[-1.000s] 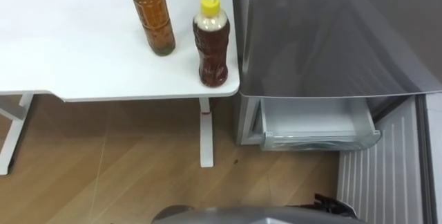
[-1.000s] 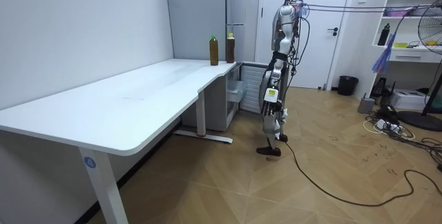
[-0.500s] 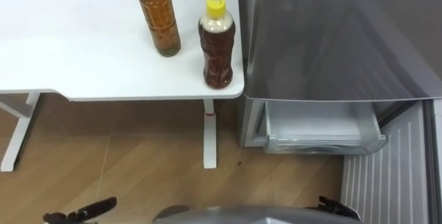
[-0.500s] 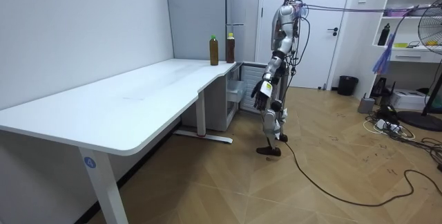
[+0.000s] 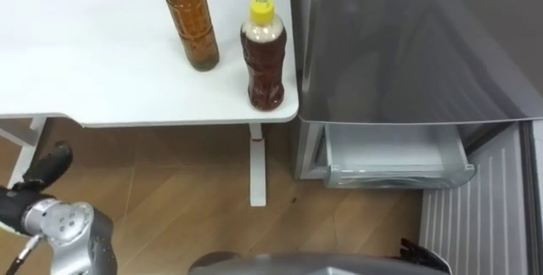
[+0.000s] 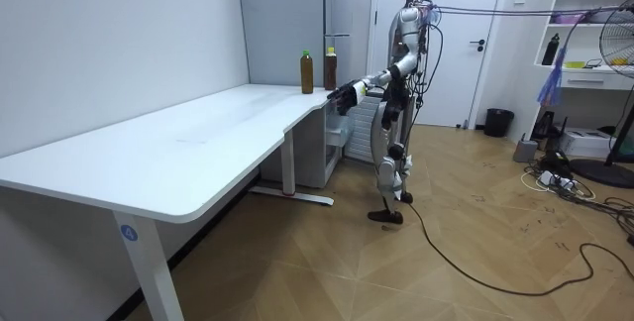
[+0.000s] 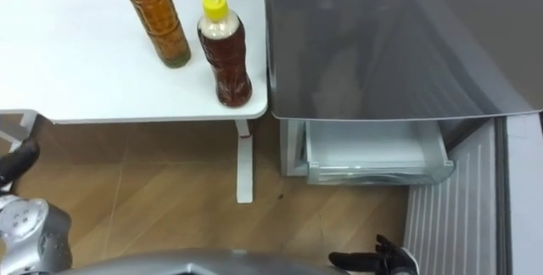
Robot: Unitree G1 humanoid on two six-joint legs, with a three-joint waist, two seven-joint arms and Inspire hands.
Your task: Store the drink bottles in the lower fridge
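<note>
L hand (image 5: 49, 163) is at the lower left of the eye views, dark fingers pointing up and its silver wrist below. It is cut by the edge, so can't tell if the fingers are spread or curled. Nothing shows in it. It sits below the counter (image 5: 85, 71) front edge, over the wood floor (image 5: 170, 199), well apart from both drinks. In the room view the L arm reaches fwd at about counter height, w/ the hand just short of the counter's end.

R hand (image 7: 373, 262) is low at the bottom edge, fingers fairly straight and loose, holding nothing.

Both drinks stand upright on the counter near its front R corner. The yellow-cap btl (image 5: 261, 58) is nearest the corner, just beside the fridge (image 5: 407, 46). The green-cap btl (image 5: 191, 25) is a bit further back and to the L. The two are near each other but not touching.

The fridge is grey, right of the counter. Its lower drawer (image 5: 394, 152) is pulled out, pale. A ribbed panel (image 5: 475, 211) stands to the drawer's R.

Robot stands upright on the floor facing the counter's end and the fridge.
</note>
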